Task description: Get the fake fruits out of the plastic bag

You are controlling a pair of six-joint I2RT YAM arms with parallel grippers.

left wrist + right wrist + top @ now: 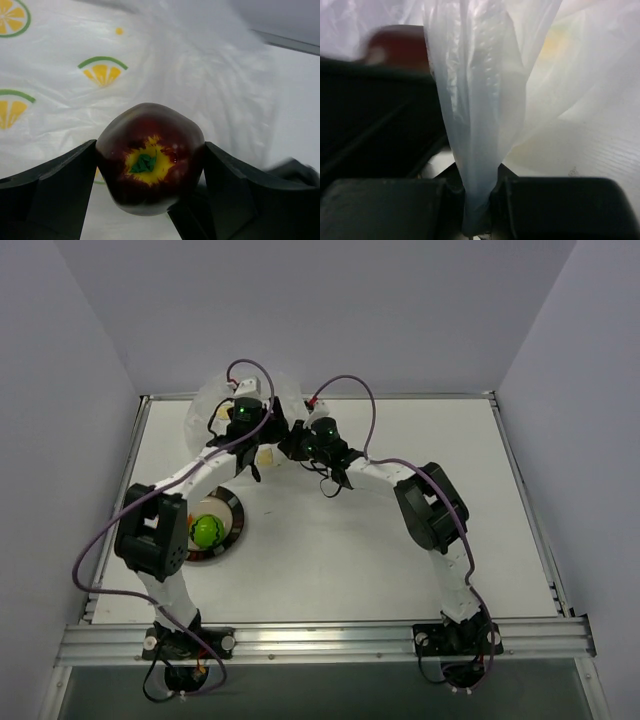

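A dark brown fake fruit (150, 157) with a yellow and green stem end sits between the fingers of my left gripper (150, 172), which is shut on it just in front of the plastic bag (75, 95). The bag is clear and crinkly with lemon-slice prints. My right gripper (477, 200) is shut on a bunched fold of the plastic bag (480, 100) and holds it up. In the top view both grippers meet at the bag (210, 400) near the back of the table, the left gripper (258, 445) beside the right gripper (290, 440). A bright green fruit (207, 530) lies on the plate.
The round dark-rimmed plate (236, 512) stands at the front left, partly under my left arm's elbow. The white table (400, 570) has raised metal rails along its edges. Grey walls close in the back and sides.
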